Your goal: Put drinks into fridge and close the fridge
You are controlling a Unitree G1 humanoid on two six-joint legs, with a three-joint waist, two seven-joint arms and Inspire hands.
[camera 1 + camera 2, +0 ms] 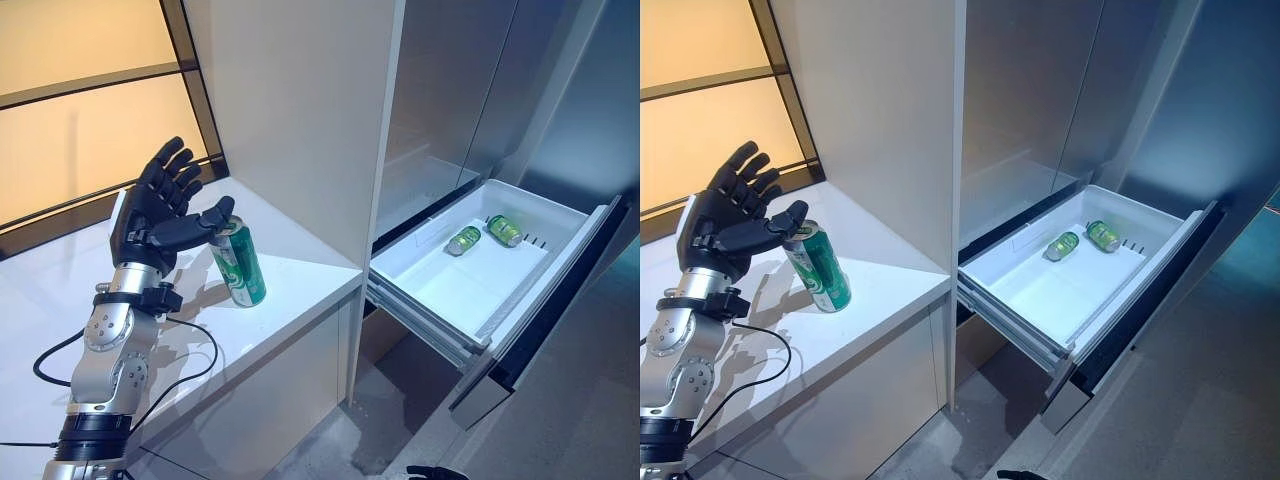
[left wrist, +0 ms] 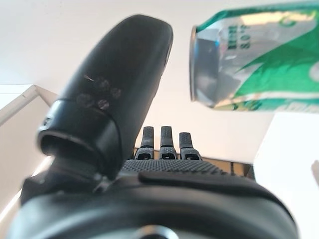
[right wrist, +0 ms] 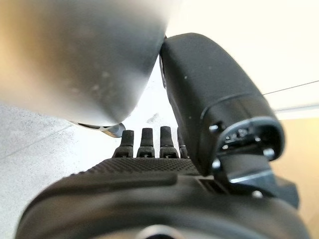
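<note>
Left hand (image 1: 160, 215) up at the near corner of the white counter (image 1: 290, 260), fingers spread straight and loose, thumb reaching out toward the top rim of a green drink can (image 1: 238, 265). That can stands upright on the counter, and the wrist view shows a clear gap between thumb and can top, so nothing is grasped. Over to the right, the fridge drawer (image 1: 440, 285) is pulled right out, white inside, and two more green cans (image 1: 463, 240) (image 1: 504, 231) lie on their sides near its back wall, close together but apart. Tall grey fridge doors (image 1: 470, 90) rise behind the drawer. Right hand (image 3: 149, 169) shows mainly in its own wrist view, fingers straight and relaxed, holding nothing, beside a rounded grey surface.
</note>
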